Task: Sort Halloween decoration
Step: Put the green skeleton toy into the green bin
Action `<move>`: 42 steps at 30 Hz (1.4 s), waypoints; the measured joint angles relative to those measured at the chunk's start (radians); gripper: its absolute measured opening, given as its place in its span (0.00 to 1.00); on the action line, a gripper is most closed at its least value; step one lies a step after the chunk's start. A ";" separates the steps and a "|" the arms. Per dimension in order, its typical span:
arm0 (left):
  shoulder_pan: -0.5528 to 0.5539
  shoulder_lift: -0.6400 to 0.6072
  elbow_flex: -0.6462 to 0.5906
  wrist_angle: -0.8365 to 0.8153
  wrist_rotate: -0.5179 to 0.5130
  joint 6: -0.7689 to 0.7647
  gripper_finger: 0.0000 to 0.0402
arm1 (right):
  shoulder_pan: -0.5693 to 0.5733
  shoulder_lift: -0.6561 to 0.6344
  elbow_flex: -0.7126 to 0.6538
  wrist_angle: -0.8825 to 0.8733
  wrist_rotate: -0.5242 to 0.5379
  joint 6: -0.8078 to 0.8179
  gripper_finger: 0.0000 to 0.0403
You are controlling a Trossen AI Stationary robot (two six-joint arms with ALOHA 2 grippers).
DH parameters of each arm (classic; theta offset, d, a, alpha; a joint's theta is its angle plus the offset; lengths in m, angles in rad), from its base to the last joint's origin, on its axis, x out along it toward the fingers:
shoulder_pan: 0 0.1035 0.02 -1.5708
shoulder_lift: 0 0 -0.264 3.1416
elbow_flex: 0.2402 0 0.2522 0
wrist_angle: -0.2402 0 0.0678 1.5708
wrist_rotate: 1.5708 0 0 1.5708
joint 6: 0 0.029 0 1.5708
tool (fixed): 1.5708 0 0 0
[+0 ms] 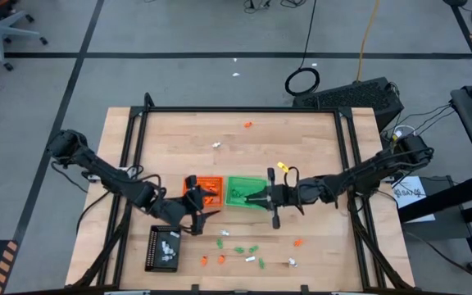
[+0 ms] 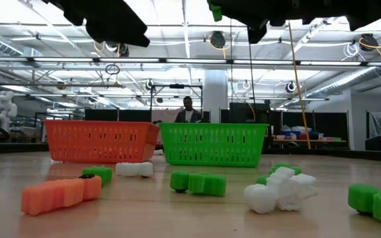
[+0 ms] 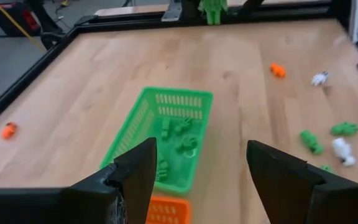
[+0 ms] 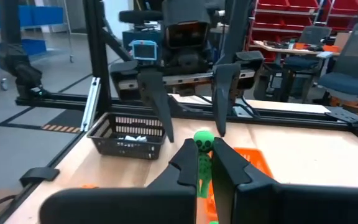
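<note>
Small orange, green and white trinkets lie scattered on the wooden table, most near its near edge (image 1: 240,250) (image 2: 197,182) and a few farther off (image 1: 248,124). More green ones lie in the green tray (image 1: 238,182) (image 3: 143,124). My right gripper (image 1: 252,197) (image 4: 202,149) hovers over that tray, shut on a green figure trinket (image 4: 202,138), which also shows in the left wrist view (image 3: 213,9). My left gripper (image 1: 199,213) (image 3: 201,146) is open beside the orange tray (image 1: 206,191), holds nothing and faces the right gripper. My right gripper pinches the green figure trinket by its body (image 4: 202,167) between its two fingertips; the round head (image 4: 202,138) sticks out past them. The fingers run roughly level from the table's right side. The trinket is lifted clear, above the green tray.
A black tray (image 1: 162,248) with white trinkets sits at the near left. The orange tray (image 2: 98,140) and green tray (image 2: 213,143) stand side by side mid-table. Black frame rails (image 1: 240,109) border the table. People (image 2: 188,109) show in the room beyond.
</note>
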 joint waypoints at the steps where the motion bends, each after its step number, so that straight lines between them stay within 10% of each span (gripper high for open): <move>1: -0.004 0.000 0.000 0.006 0.000 -0.009 0.61 | 0.007 0.000 0.000 0.001 0.000 -0.004 0.00; 12: -0.024 0.000 0.000 0.001 0.000 -0.073 0.61 | 0.057 0.000 0.000 -0.067 0.001 -0.116 0.01; 25: -0.034 0.011 0.000 0.004 0.014 -0.090 0.61 | -0.034 0.000 0.067 -0.442 0.084 0.230 0.01; 42: -0.129 0.210 0.000 0.137 0.143 -0.129 0.61 | -0.125 0.129 0.069 -0.497 0.028 0.382 0.01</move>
